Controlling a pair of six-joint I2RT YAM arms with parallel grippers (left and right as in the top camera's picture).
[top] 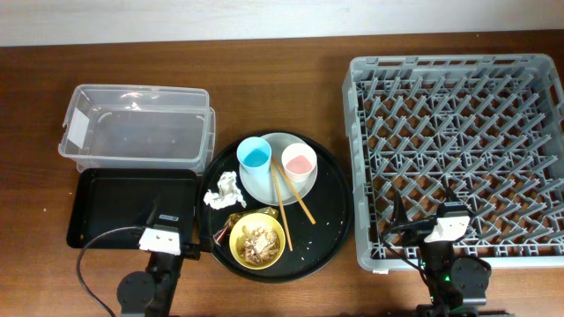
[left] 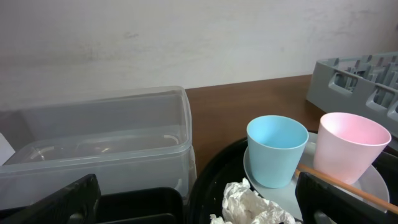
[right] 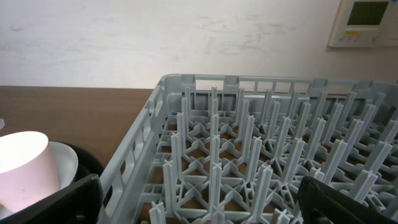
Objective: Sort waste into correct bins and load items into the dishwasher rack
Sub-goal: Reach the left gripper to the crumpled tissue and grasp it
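Note:
On the round black tray [top: 330,224] stand a yellow bowl [top: 257,241] with food scraps, a blue cup [top: 254,157] and a pink-inside white cup [top: 299,162] on a pale plate [top: 260,187], chopsticks [top: 291,195], a crumpled tissue [top: 225,190] and a gold wrapper [top: 231,219]. The clear tub [top: 137,128] and shallow black tray [top: 123,207] lie left. The grey rack [top: 458,150] is right. My left gripper [left: 196,205] is open, raised before the tissue [left: 249,202] and blue cup [left: 277,149]. My right gripper [right: 202,202] is open over the rack's front edge [right: 217,155].
The pink cup [left: 351,146] and a chopstick [left: 348,186] show at the right of the left wrist view, the clear tub [left: 99,146] at its left. A wall stands behind the table. A white thermostat panel [right: 367,22] hangs on the wall.

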